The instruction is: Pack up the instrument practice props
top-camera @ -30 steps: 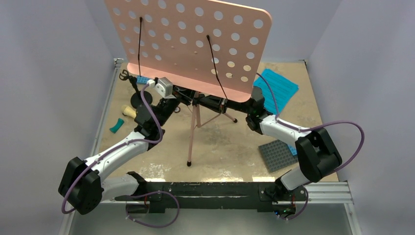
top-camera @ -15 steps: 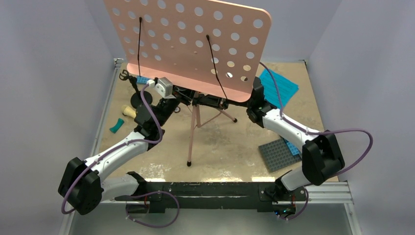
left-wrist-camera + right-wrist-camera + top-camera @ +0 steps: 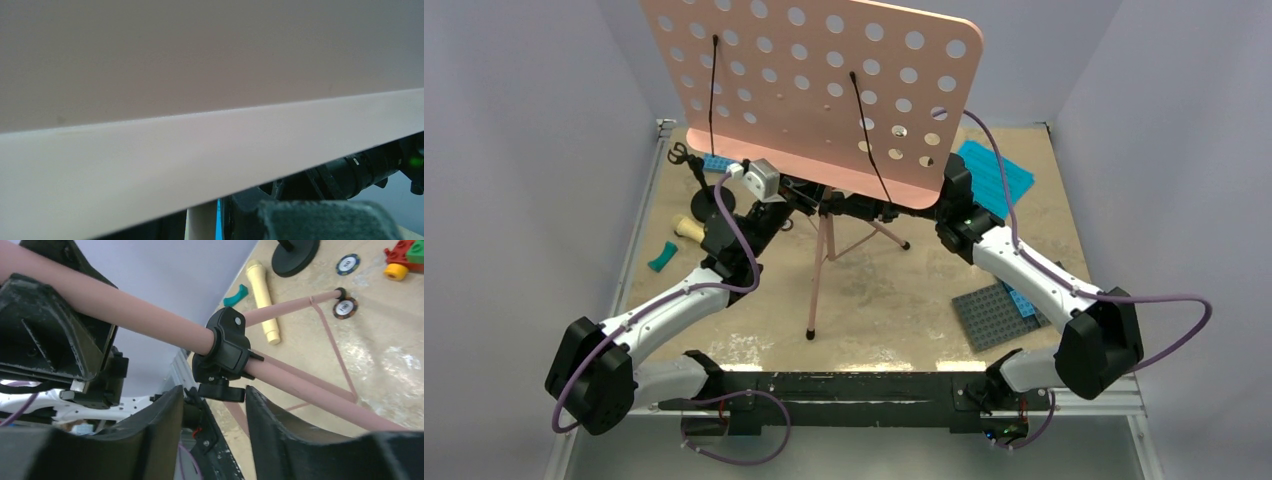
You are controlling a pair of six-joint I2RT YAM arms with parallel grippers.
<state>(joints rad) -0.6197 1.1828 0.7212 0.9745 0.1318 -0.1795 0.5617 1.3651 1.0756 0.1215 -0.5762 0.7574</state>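
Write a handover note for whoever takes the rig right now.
Left gripper: shut on the pink music stand's post, under the board.
Right gripper: open, fingers either side of the post's black clamp.
Stand upright, legs spread, mid-table.
On the table: cyan sheets far right; cream microphone and black mic stand far left.
Done: nothing packed. Left: fold stand, pack all four.

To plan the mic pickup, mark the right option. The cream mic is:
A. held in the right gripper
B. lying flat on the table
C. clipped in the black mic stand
B: the mic lies flat on the table beside the mic stand, well away from the right gripper.
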